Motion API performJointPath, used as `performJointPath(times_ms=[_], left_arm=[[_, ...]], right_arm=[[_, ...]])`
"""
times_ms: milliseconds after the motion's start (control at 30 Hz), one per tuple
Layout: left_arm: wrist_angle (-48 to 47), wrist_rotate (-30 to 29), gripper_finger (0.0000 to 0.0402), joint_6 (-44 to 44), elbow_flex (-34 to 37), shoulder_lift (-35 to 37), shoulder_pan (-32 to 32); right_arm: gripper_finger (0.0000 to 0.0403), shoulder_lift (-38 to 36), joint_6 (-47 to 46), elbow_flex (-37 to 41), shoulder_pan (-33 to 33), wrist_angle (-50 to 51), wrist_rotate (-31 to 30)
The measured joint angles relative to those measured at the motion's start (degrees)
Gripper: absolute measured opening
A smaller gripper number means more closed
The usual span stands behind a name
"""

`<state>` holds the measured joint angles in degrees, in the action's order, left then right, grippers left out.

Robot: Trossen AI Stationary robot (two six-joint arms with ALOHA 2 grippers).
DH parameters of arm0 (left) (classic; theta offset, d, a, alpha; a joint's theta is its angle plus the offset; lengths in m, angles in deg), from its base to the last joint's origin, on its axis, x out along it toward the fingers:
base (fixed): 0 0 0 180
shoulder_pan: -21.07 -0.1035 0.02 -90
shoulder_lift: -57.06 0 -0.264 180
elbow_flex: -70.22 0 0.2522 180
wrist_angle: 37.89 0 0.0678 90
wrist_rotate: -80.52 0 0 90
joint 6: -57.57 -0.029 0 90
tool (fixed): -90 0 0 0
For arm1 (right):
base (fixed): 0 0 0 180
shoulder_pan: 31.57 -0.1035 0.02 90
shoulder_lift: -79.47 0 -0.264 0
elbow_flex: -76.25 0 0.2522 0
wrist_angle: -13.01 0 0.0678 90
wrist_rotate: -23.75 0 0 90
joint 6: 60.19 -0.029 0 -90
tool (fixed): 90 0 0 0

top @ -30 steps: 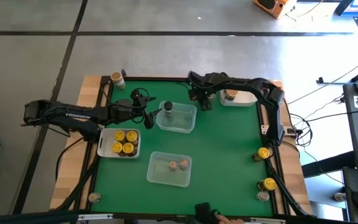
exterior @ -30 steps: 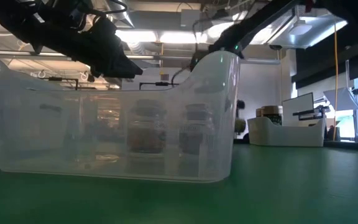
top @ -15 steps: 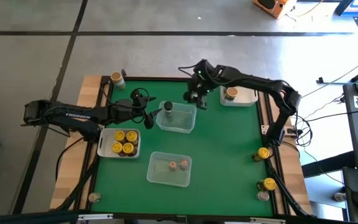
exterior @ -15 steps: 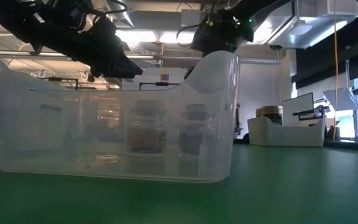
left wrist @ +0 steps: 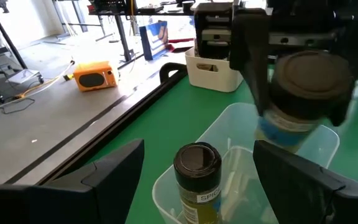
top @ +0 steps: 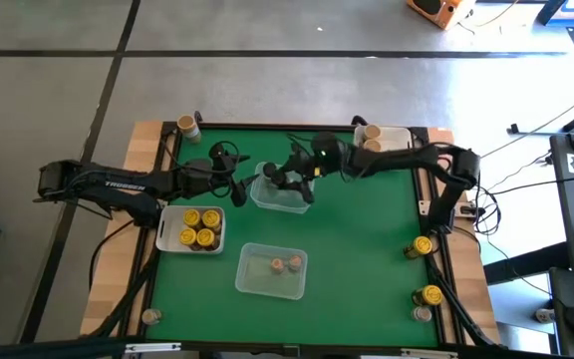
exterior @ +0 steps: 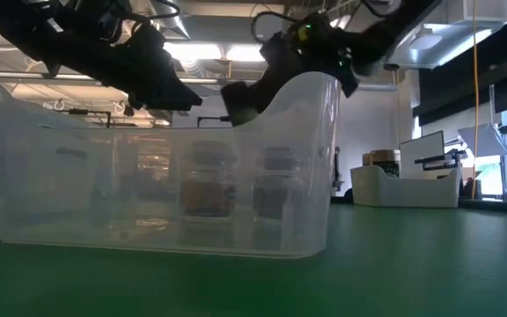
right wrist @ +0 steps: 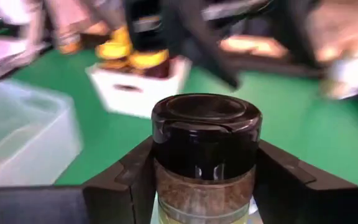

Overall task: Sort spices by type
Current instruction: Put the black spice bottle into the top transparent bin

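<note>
High view: right gripper [top: 289,176] now sits over the far tub [top: 283,198], at its far-left corner. A second ago it was by the white tray [top: 395,138] at the table's far right edge; half a second ago, partway across. The arm has swung left and stretched out flat across the green table [top: 367,239].

Right wrist view: fingers [right wrist: 124,180] clamped on both sides of a black-lidded jar [right wrist: 205,149], brown contents, upright. Left wrist view shows the same jar [left wrist: 304,93] held above the tub's rim, a second black-lidded jar [left wrist: 196,180] standing in the tub below it.

Left gripper [top: 235,185] hasn't moved across all three times: just left of the far tub, fingers spread, nothing in them.

Rest unchanged: four yellow-lidded jars [top: 198,225] in the left tray [top: 165,237]; two pinkish-lidded jars [top: 285,264] in the near tub [top: 257,284]; tan-lidded jars [top: 369,136] in the far right tray; one tan-lidded jar [top: 186,126] at the far left corner; yellow-lidded jars [top: 428,295] along the right edge.

Low view: right arm [exterior: 306,48] now shows above the near tub's [exterior: 157,167] rim, beyond it, further left than before.
</note>
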<state>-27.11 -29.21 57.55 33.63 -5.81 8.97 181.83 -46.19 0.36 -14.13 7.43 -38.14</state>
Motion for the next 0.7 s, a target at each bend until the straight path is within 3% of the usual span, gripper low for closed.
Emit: performJointPath(times_ms=[100,167,700], left_arm=[[0.13,0.01,0.0301,0.0,-0.02,0.0,0.0],[0.14,0.01,0.0301,-0.01,-0.02,0.0,0.0],[0.15,0.01,0.0301,0.15,-0.04,0.0,0.0]], right_arm=[[0.0203,1.17,0.37,4.83,-1.96,-8.94,-10.15],[0.0203,2.3,0.55,6.75,-2.88,-12.62,-13.52],[0.0203,13.24,-5.91,8.5,-8.09,-33.61,-24.23]])
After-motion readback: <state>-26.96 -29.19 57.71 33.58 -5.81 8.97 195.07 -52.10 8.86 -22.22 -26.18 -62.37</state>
